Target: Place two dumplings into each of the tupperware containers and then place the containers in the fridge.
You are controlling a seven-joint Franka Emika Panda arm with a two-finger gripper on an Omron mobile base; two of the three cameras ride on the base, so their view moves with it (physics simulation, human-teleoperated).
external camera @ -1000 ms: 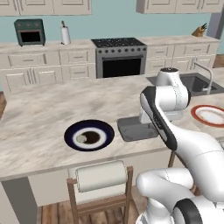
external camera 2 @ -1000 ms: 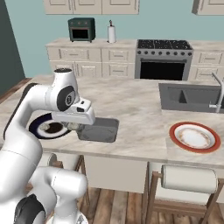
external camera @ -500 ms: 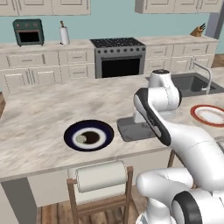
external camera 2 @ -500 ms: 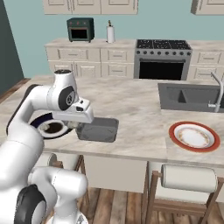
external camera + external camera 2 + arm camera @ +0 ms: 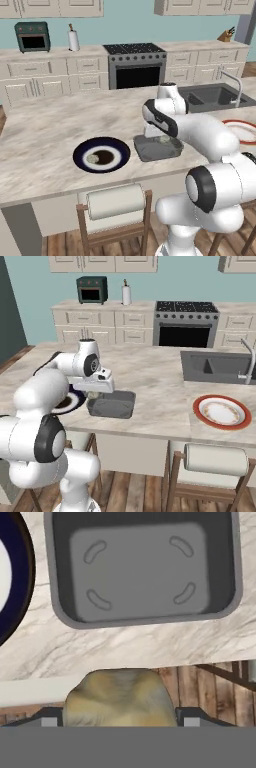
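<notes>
Here the gripper (image 5: 120, 712) holds a dumpling (image 5: 120, 697) above the container's (image 5: 142, 569) near rim.

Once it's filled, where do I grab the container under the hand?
Likely the near long wall, pinched from above, one finger inside: the tupperware container lies flat, open, seemingly too broad to span, and the dark blue plate sits beside one short end.

Bearing, on a marbled island counter (image 5: 45, 135): a dark blue plate (image 5: 102, 154) near the front edge, a grey tupperware container (image 5: 156, 148) just beside it, a red-rimmed plate (image 5: 221, 411) well apart, beside the sink (image 5: 215, 365).
</notes>
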